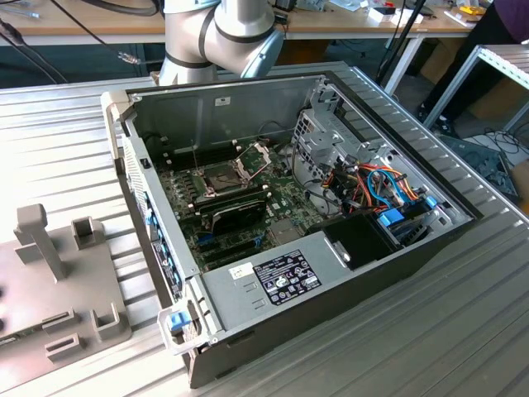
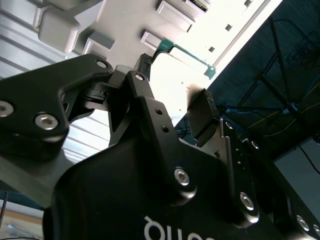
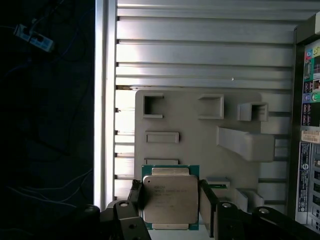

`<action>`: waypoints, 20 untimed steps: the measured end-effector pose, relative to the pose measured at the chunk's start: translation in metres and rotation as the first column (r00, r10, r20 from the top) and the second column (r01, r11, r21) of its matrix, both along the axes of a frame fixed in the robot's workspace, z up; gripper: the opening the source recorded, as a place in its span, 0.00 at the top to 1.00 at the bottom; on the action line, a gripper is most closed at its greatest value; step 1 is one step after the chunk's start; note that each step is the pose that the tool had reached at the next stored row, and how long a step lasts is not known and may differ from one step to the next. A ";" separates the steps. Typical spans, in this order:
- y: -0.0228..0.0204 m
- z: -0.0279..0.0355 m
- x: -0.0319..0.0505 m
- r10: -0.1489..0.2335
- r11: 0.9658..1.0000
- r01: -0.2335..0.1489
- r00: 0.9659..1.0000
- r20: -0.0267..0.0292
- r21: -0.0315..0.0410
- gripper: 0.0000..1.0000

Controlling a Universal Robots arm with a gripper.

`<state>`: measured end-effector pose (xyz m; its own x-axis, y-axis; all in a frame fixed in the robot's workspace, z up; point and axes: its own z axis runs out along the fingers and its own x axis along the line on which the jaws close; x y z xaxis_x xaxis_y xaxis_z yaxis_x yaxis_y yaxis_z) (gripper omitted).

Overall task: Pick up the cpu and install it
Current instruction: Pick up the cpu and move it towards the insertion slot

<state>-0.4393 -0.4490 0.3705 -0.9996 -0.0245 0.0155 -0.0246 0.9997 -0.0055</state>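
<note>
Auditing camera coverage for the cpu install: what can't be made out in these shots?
The cpu underside: it faces away in the first wrist view. Glare washes it out in the second wrist view, where the claw blocks much of it.
The socket contents: too small in the exterior view.
The arm: cut off by the exterior view's top edge.

Case point(image 1: 207, 112) on table point(image 1: 430, 347); fixture tray point(image 1: 58, 289) at exterior view's left of it; cpu point(image 3: 170, 198) held in claw point(image 3: 171, 202).

A ribbed silver aluminium tabletop point(image 1: 446, 331) is catching bright light; a long pale wooden workbench point(image 1: 91, 29) is standing behind it, dark cables point(image 1: 33, 54) trailing below.
</note>
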 end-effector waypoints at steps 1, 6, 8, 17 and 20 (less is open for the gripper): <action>0.0000 0.0000 0.0014 0.000 1.000 0.000 1.000 0.000 0.000 0.45; 0.0000 -0.0001 0.0084 0.000 1.000 0.000 1.000 0.000 0.000 0.45; 0.0000 -0.0001 0.0111 0.000 1.000 0.000 1.000 0.000 0.000 0.45; 0.0001 -0.0001 0.0193 0.000 1.000 0.000 1.000 0.000 0.000 0.45; 0.0000 -0.0001 0.0197 0.000 1.000 0.000 1.000 0.000 0.000 0.45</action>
<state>-0.4195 -0.4490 0.3704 -0.9996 -0.0244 0.0154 -0.0245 0.9997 -0.0054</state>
